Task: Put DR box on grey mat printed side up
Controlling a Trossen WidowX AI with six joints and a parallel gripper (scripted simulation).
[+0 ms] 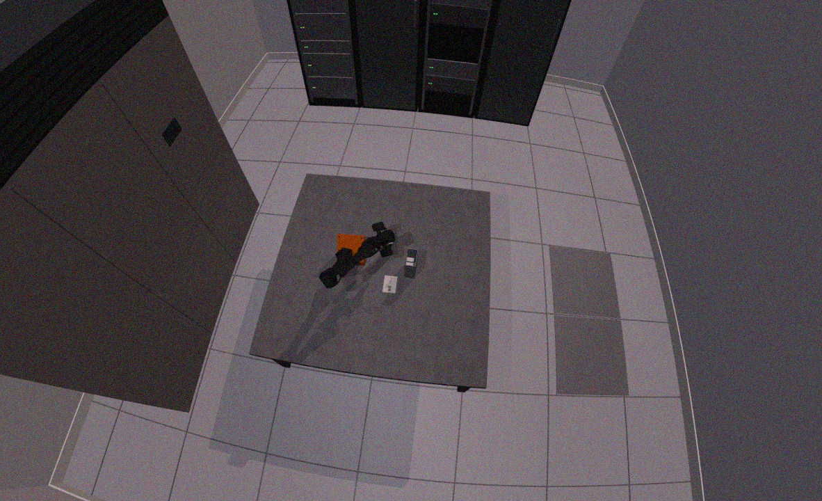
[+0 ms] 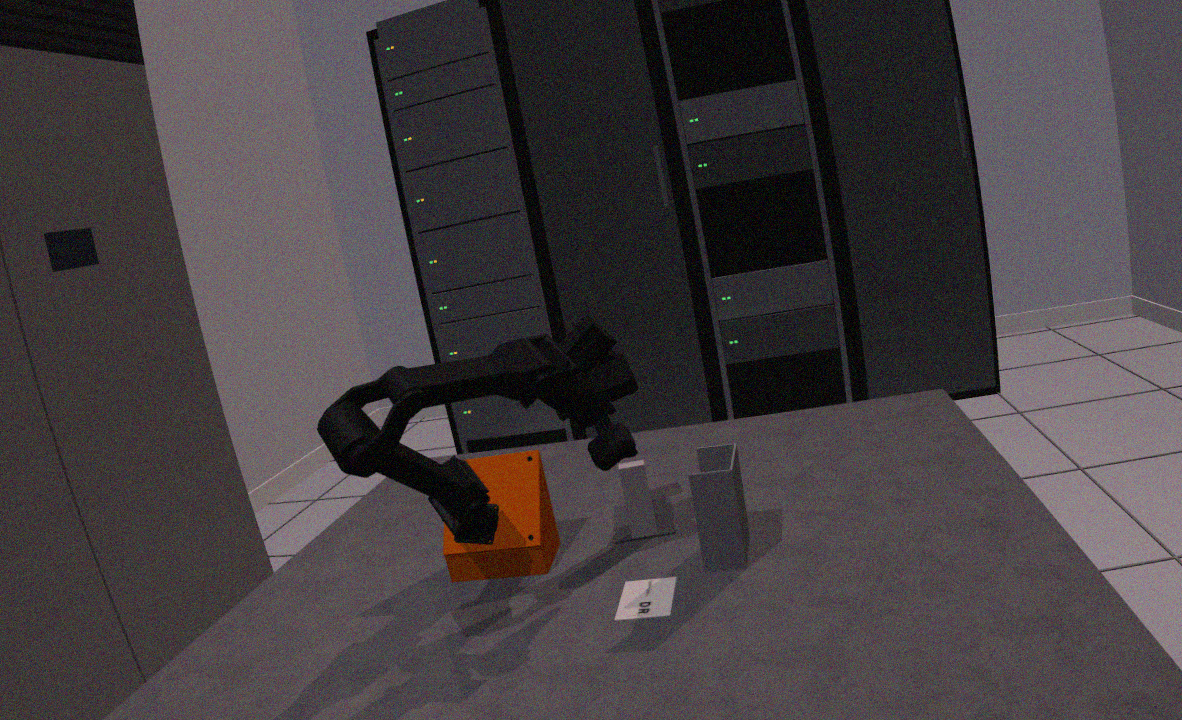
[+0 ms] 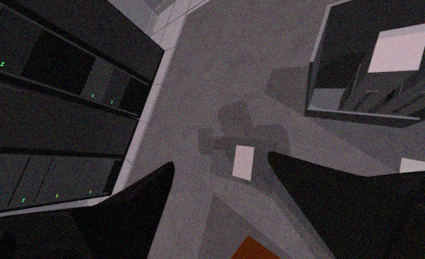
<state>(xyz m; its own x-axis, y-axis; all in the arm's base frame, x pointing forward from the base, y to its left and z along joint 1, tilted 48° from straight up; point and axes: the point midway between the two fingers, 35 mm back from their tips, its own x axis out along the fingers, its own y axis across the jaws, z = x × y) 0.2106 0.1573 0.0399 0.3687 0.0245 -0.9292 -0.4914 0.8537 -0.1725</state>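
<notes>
The letters "DR" can be read on a white card (image 1: 391, 282) (image 2: 629, 609) (image 3: 417, 166) lying on the counter (image 1: 439, 336) (image 2: 846, 582) (image 3: 205, 72), printed sideways in the exterior view; a fainter mark beside them is too small to be made out. No lettering can be read on any box in these views.

One slim box (image 2: 638, 503) (image 3: 243, 162) is seen standing upright on the grey mat (image 2: 664, 526) (image 3: 262, 181), with its narrow end up. Its top is pale, its visible side plain grey. Whether it is the DR box cannot be told, as its code is not shown, but it is not laid flat.

Two pale-topped boxes (image 3: 399, 52) can be seen upright in the tall grey bin (image 1: 410, 272) (image 2: 722, 523) (image 3: 359, 117), near the card. The pincer (image 1: 383, 239) (image 2: 622, 413) (image 3: 221, 160) is wide open, with nothing gripped, and is held above the mat's area. The dark arm (image 1: 364, 250) (image 2: 461, 380) is mounted at an orange block (image 1: 346, 241) (image 2: 519, 483) (image 3: 253, 250).
</notes>
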